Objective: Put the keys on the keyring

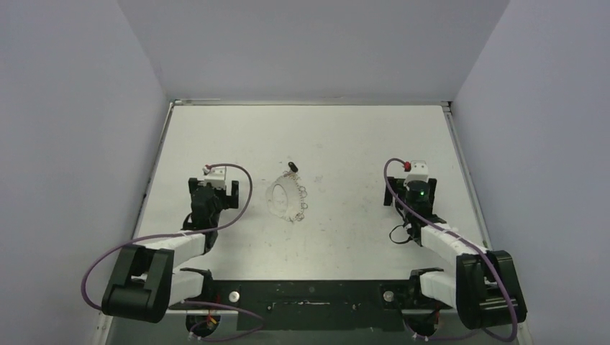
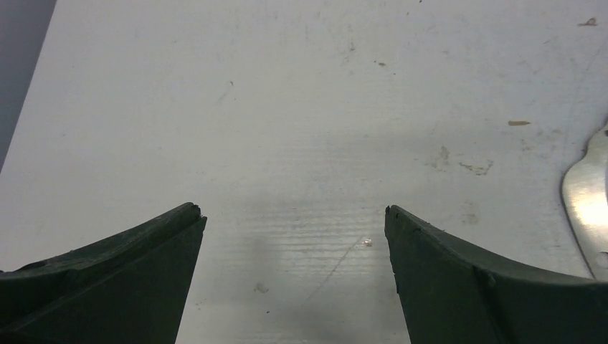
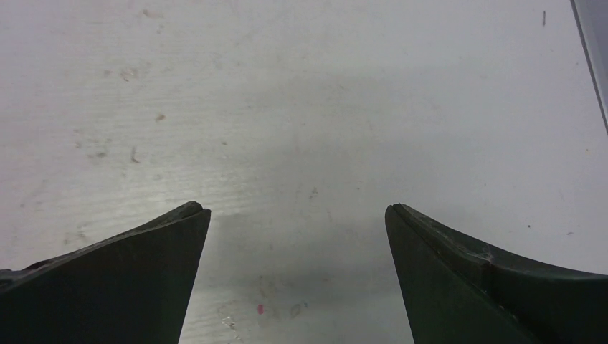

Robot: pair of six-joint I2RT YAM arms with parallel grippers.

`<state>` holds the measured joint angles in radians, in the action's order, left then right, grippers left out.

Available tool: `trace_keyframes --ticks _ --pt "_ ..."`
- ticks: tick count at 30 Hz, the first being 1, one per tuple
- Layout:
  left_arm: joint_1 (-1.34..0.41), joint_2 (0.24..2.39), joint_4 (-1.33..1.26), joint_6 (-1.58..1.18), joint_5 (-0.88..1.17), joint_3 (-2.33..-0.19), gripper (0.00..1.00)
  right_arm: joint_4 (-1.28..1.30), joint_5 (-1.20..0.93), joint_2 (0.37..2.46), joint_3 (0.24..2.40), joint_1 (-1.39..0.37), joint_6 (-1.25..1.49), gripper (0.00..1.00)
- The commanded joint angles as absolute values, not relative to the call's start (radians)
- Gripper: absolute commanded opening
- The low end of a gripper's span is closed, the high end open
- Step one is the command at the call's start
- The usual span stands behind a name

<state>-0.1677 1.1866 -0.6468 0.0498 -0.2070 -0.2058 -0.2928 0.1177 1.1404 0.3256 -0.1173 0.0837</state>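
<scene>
Both arms reach forward, low over the counter. The left end effector and right end effector are released wide and empty. The keyring lies flat to the right of the left end effector. A dark-headed key lies just beyond the keyring.

Readable text: none in any view.
Table: no print or label legible.
Left arm, right arm: no brand or number legible.

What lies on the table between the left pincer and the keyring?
Nothing: bare table between left pincer and keyring, seen in the top view; only the arm's purple cable arcs there.
</scene>
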Motion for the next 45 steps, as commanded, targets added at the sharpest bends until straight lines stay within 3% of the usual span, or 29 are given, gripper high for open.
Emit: trace_keyframes --ticks 1,12,14,21,26,29,34,37,45 --pt "-0.145 1.286 -0.704 0.097 -0.304 -0.29 0.97 -0.496 0.247 1.21 0.328 -0.118 0.039 1.0" --pt "-0.121 1.237 -0.683 0.009 -0.299 -0.27 0.97 -0.808 0.279 1.368 0.312 -0.113 0.008 1.0" --pt "-0.114 1.213 -0.665 0.021 -0.318 -0.259 0.97 -0.773 0.269 1.389 0.341 -0.108 -0.015 1.0" --pt "-0.111 0.964 -0.638 -0.015 -0.399 -0.13 0.97 -0.894 0.233 1.409 0.289 -0.106 0.011 1.0" --pt "-0.091 1.165 -0.906 0.023 -0.377 -0.127 0.97 -1.28 0.258 1.637 0.215 -0.106 0.03 1.0" --pt "-0.067 1.362 -1.091 0.035 -0.304 -0.165 0.97 -1.041 0.237 1.605 0.315 -0.108 0.023 1.0" --pt "-0.075 1.661 -1.309 0.104 -0.287 -0.218 0.97 -0.916 0.235 1.622 0.394 -0.107 0.023 1.0" --pt "-0.065 1.595 -1.086 0.029 -0.291 -0.28 0.97 -0.891 0.23 1.623 0.408 -0.104 0.025 1.0" --pt "-0.063 1.616 -1.097 0.018 -0.373 -0.295 0.97 -0.885 0.227 1.624 0.411 -0.104 0.026 1.0"
